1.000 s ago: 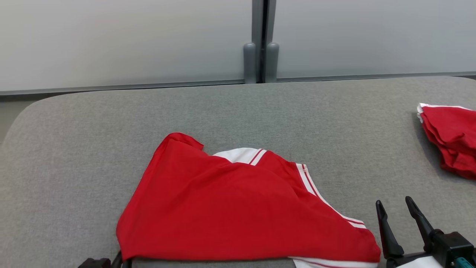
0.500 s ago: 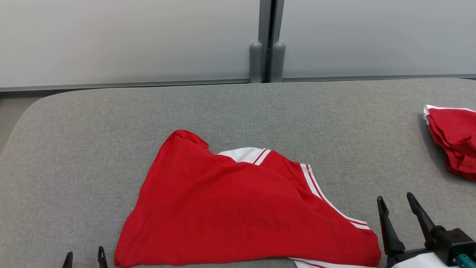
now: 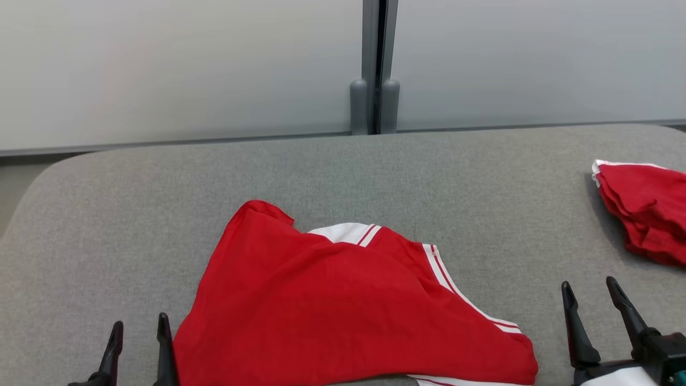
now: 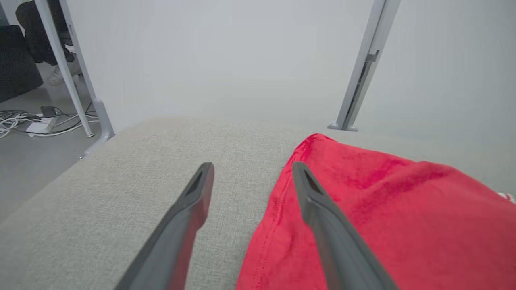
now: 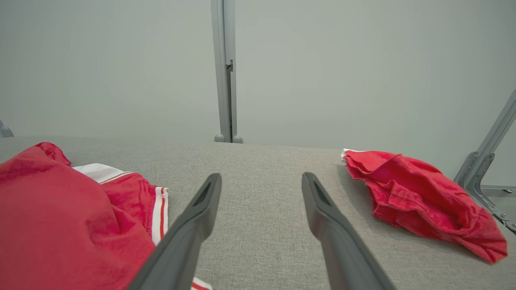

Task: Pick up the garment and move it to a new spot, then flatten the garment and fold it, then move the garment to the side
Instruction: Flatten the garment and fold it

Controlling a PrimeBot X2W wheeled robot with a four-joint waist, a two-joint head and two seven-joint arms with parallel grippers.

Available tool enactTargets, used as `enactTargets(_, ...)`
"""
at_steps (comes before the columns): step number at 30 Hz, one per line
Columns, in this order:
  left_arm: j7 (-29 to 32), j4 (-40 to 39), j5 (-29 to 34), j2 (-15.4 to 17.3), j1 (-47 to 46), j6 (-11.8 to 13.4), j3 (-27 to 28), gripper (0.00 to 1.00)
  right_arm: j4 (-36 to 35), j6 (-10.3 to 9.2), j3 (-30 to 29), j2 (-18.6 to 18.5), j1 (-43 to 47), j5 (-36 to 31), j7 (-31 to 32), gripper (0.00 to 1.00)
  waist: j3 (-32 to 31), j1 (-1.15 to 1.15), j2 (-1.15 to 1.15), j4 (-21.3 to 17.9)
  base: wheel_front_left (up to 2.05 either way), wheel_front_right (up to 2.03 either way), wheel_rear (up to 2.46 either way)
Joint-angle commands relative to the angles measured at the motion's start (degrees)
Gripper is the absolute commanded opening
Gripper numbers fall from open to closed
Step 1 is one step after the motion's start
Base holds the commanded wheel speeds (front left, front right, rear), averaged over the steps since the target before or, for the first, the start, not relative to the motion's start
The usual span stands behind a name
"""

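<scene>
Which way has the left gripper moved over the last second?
Yes: the left gripper let go of the red garment, opened, and moved up beside its left hem.

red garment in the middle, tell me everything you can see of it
The red garment is thin, soft-looking fabric with white bands carrying red stripes at its far and right edges. It lies rumpled, not flat, roughly triangular, on the grey upholstered surface near its front edge. The left gripper, jaws open, stands beside its left hem; contact cannot be told.
</scene>
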Motion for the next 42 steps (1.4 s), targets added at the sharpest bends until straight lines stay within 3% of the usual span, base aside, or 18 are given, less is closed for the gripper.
enactTargets(1, 0.0, -0.4, 1.5, -0.9, 1.1, -1.2, 1.8, 1.0, -0.4, -0.02, -0.6, -0.3, 0.9, -0.6, -0.3, 1.0, -1.8, 0.0, 0.0, 0.1, 0.0, 0.0, 0.0)
enactTargets(3, 0.0, -1.2, 4.2, -3.9, 2.4, -4.8, 5.0, 1.0, -1.0, -0.02, -1.1, -0.3, 1.8, -1.2, -0.3, 1.0, -3.4, 0.0, 0.0, 0.0, 0.0, 0.0, 0.0)
enactTargets(4, 0.0, -1.2, 4.2, -3.9, 2.4, -4.8, 5.0, 1.0, -1.0, -0.02, -1.1, -0.3, 1.8, -1.2, -0.3, 1.0, -3.4, 0.0, 0.0, 0.0, 0.0, 0.0, 0.0)
enactTargets(9, 0.0, -1.8, 7.5, -6.9, 3.5, -10.0, 9.2, 1.0, -1.2, -0.02, -1.6, -0.3, 3.0, -1.6, -0.3, 1.0, -5.3, 0.0, 0.0, 0.4, 0.0, 0.0, 0.0)
enactTargets(16, 0.0, -2.1, 9.6, -8.4, 4.0, -14.1, 12.9, 1.0, -0.6, -0.02, -2.3, -0.3, 5.6, -0.4, -0.3, 1.0, -6.6, 0.0, 0.0, 1.0, 0.0, 0.0, 0.0)
enactTargets(28, 0.0, -2.0, 9.1, -8.6, 4.2, -14.3, 13.7, 1.0, -1.0, -0.02, -0.6, -0.3, 4.2, 0.6, -0.3, 1.0, -6.6, 0.0, 0.0, 0.0, 0.0, 0.0, 0.0)
enactTargets(32, 0.0, -1.1, 9.5, -8.6, 4.1, -14.4, 12.7, 1.0, -0.3, -0.02, 2.3, -0.6, 4.7, 1.9, -0.3, 1.0, -6.6, 0.0, 0.0, -0.1, 0.0, 0.0, 0.0)
enactTargets(39, 0.0, 1.9, 8.9, -8.6, 3.5, -15.7, 10.0, 1.0, 2.5, -0.02, 15.3, -8.7, 7.6, 12.3, 11.7, 1.0, -6.4, 0.0, 0.0, -0.7, 0.0, 0.0, 0.0)
enactTargets(42, 0.0, 2.9, 8.8, -8.6, 3.4, -15.7, 9.5, 1.0, 1.8, -0.02, 17.8, -10.9, 8.8, 15.2, 15.3, 1.0, -6.2, 0.0, 0.0, -1.0, 0.0, 0.0, 0.0)
